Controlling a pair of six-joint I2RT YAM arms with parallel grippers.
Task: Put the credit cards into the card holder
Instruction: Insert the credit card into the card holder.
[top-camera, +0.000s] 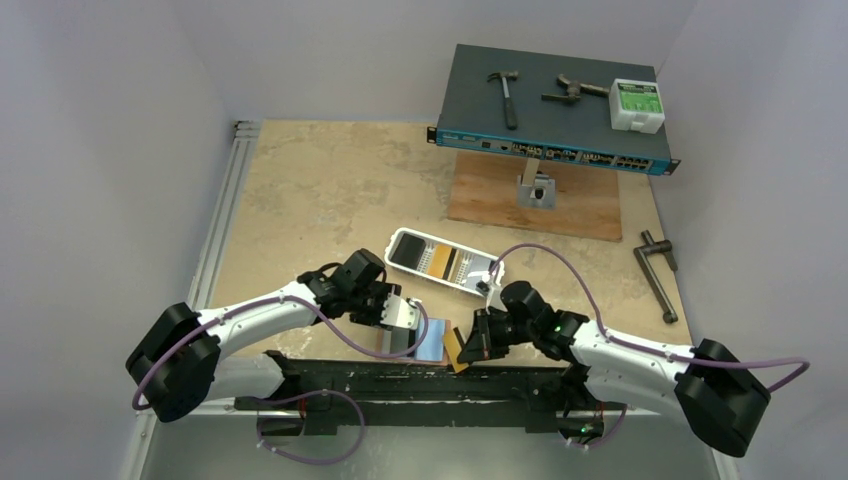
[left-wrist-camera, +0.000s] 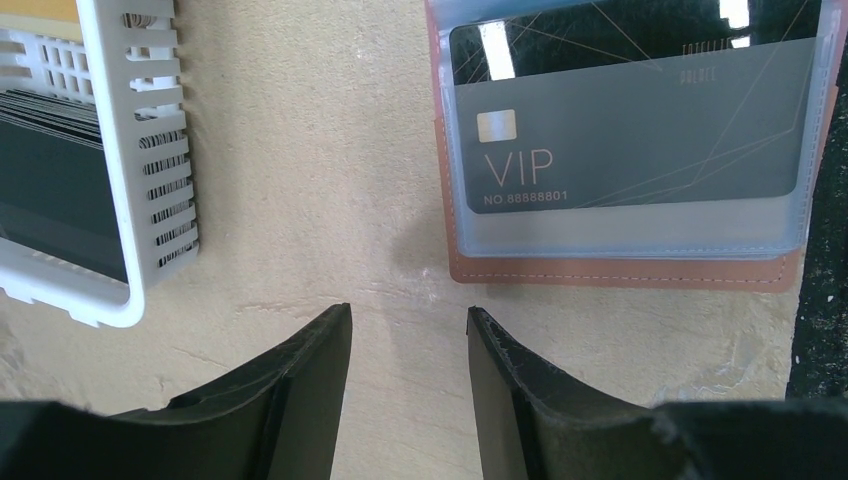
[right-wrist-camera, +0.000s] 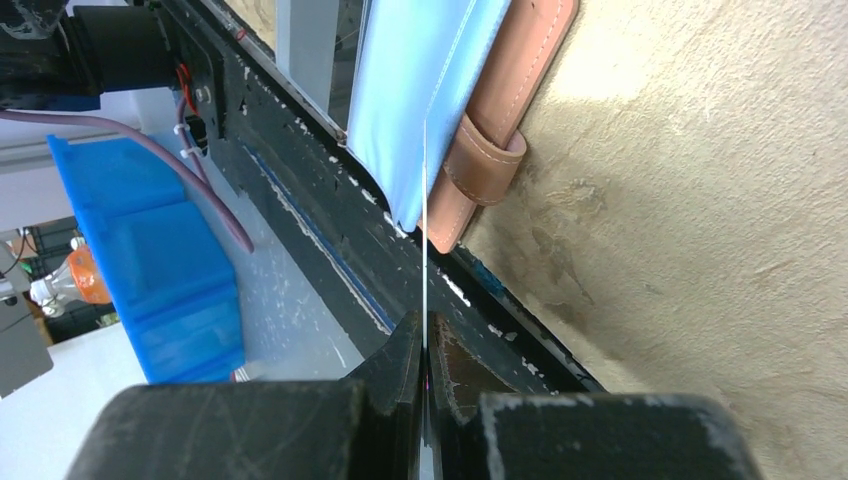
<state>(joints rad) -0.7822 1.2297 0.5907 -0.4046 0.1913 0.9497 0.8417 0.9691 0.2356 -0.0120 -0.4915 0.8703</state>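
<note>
Insertion step: right gripper (right-wrist-camera: 425, 330) pinches a card (top-camera: 456, 348) edge-on, holder (left-wrist-camera: 620, 272) just ahead; next, slide it in squarely. Left gripper (left-wrist-camera: 410, 330) half-open, empty.

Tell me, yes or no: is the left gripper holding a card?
No: the left gripper stands open with nothing but bare table between its jaws, just short of the card holder.

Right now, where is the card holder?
In the top view, the card holder lies open at the table's near edge, between the left claw and the right claw, which pinches a credit card, just nearer than the white tray.
</note>
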